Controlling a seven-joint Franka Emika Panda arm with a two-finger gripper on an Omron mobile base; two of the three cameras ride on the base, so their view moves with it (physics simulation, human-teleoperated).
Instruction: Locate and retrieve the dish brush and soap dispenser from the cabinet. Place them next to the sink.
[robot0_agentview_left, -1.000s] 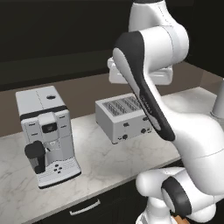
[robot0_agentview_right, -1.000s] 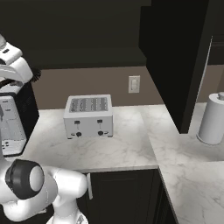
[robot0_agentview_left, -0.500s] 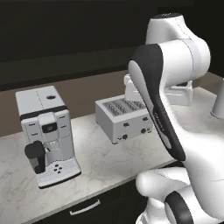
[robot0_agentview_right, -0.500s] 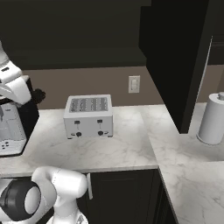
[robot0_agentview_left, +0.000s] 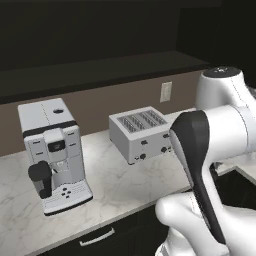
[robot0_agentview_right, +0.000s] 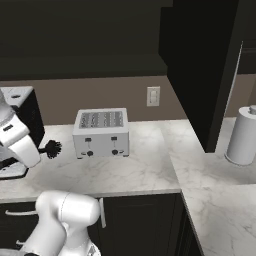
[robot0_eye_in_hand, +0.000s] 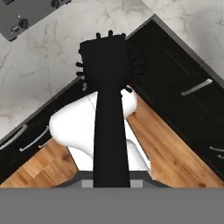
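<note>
Dish brush (robot0_eye_in_hand: 109, 109), clamped in the hand (robot0_eye_in_hand: 111, 181), points its bristled head straight away along the hand's axis.

Matt black dish brush (robot0_eye_in_hand: 109, 100); glossy white marble counter (robot0_agentview_right: 150, 175).

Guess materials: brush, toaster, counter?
Brush: matte black, likely plastic; no shine, stiff bristles at the head. Toaster: looks like brushed grey metal, flat panels, dark knobs. Counter: white stone with grey veins, probably marble, slightly glossy.
</note>
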